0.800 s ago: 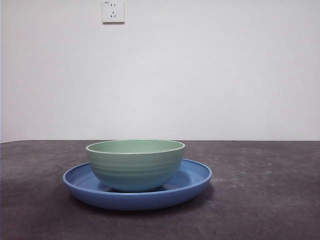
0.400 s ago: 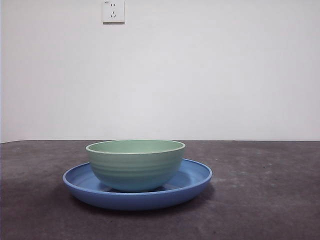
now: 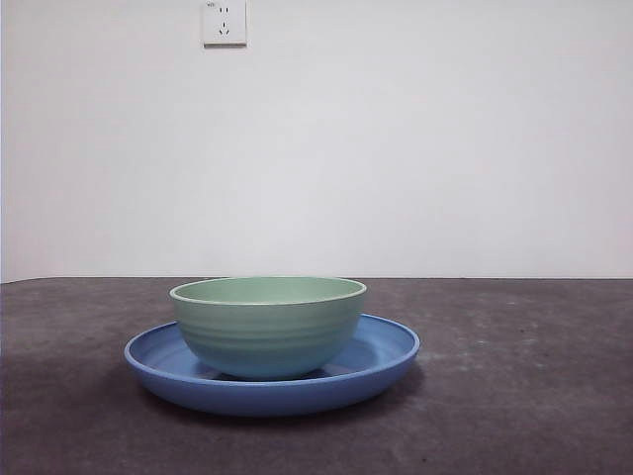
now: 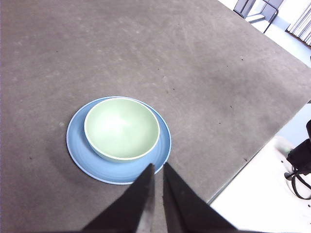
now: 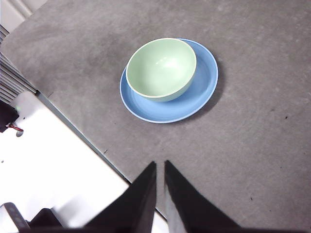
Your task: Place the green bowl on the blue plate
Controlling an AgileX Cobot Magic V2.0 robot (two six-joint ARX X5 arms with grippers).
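Note:
The green bowl [image 3: 267, 324] sits upright on the blue plate [image 3: 381, 356], a little off-centre toward the plate's left in the front view. Both also show from above: the green bowl [image 4: 121, 127] on the blue plate [image 4: 163, 145], and the green bowl [image 5: 161, 68] on the blue plate [image 5: 204, 80]. My left gripper [image 4: 158, 167] hangs high above the table, shut and holding nothing, apart from the plate. My right gripper [image 5: 160, 165] is likewise raised, shut and empty, well away from the plate. Neither arm appears in the front view.
The dark grey table [image 3: 524, 396] stretches around the plate. A white wall with a socket [image 3: 224, 22] stands behind. Table edges and white base surfaces [image 5: 53, 165] show in the wrist views, with the table edge [image 4: 243, 165] near the left arm.

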